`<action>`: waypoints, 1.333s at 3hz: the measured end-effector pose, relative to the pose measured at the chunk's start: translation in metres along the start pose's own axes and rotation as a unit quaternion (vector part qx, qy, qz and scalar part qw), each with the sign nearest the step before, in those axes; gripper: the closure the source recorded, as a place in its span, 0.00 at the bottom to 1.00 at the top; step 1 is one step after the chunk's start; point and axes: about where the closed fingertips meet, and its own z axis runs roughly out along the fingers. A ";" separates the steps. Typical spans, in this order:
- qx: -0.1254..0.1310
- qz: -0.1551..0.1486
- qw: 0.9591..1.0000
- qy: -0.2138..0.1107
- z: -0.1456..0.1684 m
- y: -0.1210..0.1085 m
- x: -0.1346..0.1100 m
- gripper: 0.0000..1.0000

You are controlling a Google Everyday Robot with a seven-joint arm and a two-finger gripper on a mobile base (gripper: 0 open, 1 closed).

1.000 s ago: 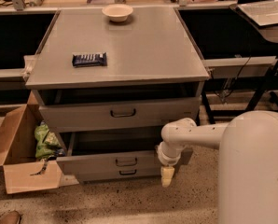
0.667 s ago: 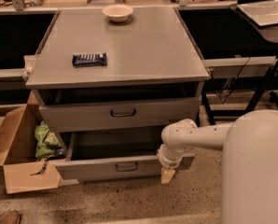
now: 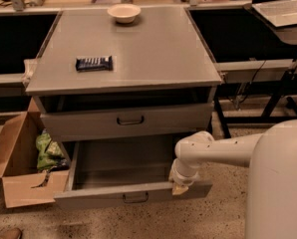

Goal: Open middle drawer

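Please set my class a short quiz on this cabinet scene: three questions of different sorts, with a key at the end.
1. True or false: the middle drawer is pulled out and its inside shows.
2. Where is the gripper?
A. At the front edge of the middle drawer, right of its handle
B. Over the laptop
C. Inside the cardboard box
3. Fill in the blank: on the cabinet top lie a dark wrapped bar and a pale ____.

Key: 1 true; 2 A; 3 bowl.
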 end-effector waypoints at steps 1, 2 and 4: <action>-0.002 0.022 1.000 -0.013 0.001 0.027 0.001 1.00; -0.002 0.023 1.000 -0.014 0.002 0.028 0.001 0.82; -0.002 0.023 1.000 -0.014 0.002 0.028 0.001 0.34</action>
